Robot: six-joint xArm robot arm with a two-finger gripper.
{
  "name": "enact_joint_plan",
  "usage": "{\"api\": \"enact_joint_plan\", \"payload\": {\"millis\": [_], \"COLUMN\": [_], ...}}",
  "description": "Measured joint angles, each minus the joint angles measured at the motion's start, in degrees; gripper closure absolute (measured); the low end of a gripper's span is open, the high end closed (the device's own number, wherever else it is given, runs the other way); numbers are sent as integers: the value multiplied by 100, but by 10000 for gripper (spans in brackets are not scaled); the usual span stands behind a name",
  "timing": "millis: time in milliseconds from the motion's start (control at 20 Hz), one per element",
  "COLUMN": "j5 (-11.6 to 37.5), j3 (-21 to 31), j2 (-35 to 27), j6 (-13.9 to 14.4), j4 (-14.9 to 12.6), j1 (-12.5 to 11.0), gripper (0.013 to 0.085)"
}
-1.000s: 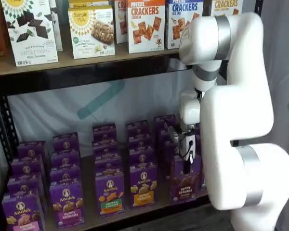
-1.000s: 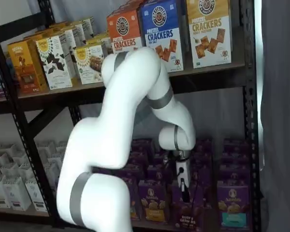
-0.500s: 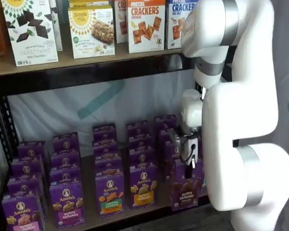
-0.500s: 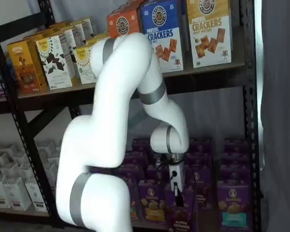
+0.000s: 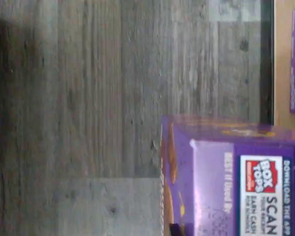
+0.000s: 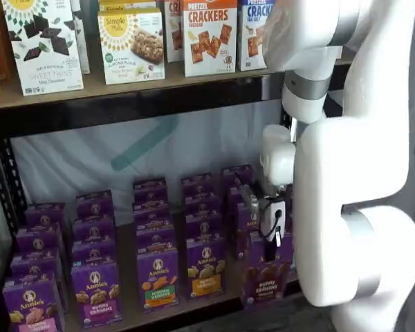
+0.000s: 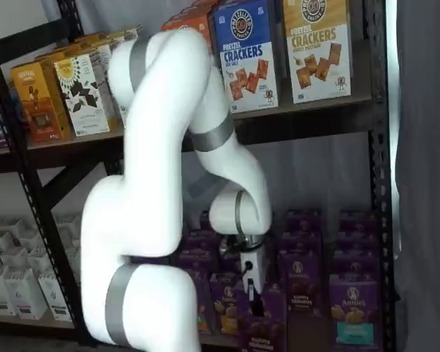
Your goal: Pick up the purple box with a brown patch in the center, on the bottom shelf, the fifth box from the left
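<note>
Cracker boxes (image 6: 209, 36) upright on upper shelf (image 6: 124, 86); white cartons (image 7: 22, 282) on neighbouring rack; grey wood floor (image 5: 88, 98) below.

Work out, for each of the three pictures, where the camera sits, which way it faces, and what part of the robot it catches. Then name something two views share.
Wrist view: on the wrist, looking down at the floor and the purple box; a dark fingertip just shows at the bottom edge.
Shelf view: in front of the shelves; the arm and the gripper, shut on the purple box.
Shelf view: in front, from the side; the arm fills the middle.
Shared: both shelf views show the held box at the bottom shelf.
</note>
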State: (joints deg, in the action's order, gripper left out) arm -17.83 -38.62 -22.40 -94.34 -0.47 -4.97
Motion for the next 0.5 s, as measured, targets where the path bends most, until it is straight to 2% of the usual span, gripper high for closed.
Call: {"api": "enact_joint_plan", "payload": {"millis": [100, 250, 350, 500], "j5": [84, 161, 172, 136], "j3": [314, 624, 828, 1116], "j2": [315, 652, 902, 1293], "j6": [23, 139, 272, 579], "j4": [156, 235, 226, 67], "j1": [176, 367, 490, 639], "gripper": [690, 690, 690, 690]}}
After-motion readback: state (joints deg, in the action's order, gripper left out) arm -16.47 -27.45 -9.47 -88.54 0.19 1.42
